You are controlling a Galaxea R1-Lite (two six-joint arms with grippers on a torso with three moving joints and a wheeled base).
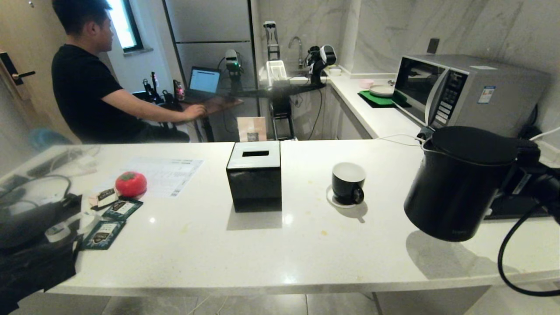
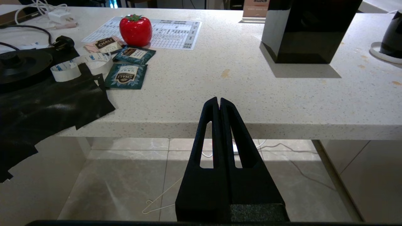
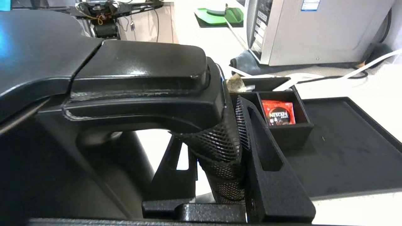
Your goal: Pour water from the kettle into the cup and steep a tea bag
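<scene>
The matte black kettle point(image 1: 455, 188) hangs above the right end of the white counter point(image 1: 271, 245), tipped slightly left, its shadow on the counter below it. My right gripper point(image 3: 216, 138) is shut on the kettle's mesh-wrapped handle point(image 3: 220, 147); in the head view it shows at the right edge. To the left of the kettle, the black cup point(image 1: 348, 181) stands apart on its white saucer point(image 1: 334, 200), white inside showing. Dark green tea bag packets point(image 1: 103, 234) lie at the counter's left end. Off the counter's front edge, my left gripper point(image 2: 219, 99) is parked, shut and empty.
A glossy black slotted box point(image 1: 254, 175) stands mid-counter. A red tomato-shaped object point(image 1: 130, 183), a tape roll point(image 2: 81, 64) and the kettle base point(image 2: 19, 62) sit at the left. A microwave point(image 1: 463, 87) and a black tray point(image 3: 342, 144) are on the right. A person point(image 1: 87, 83) sits behind.
</scene>
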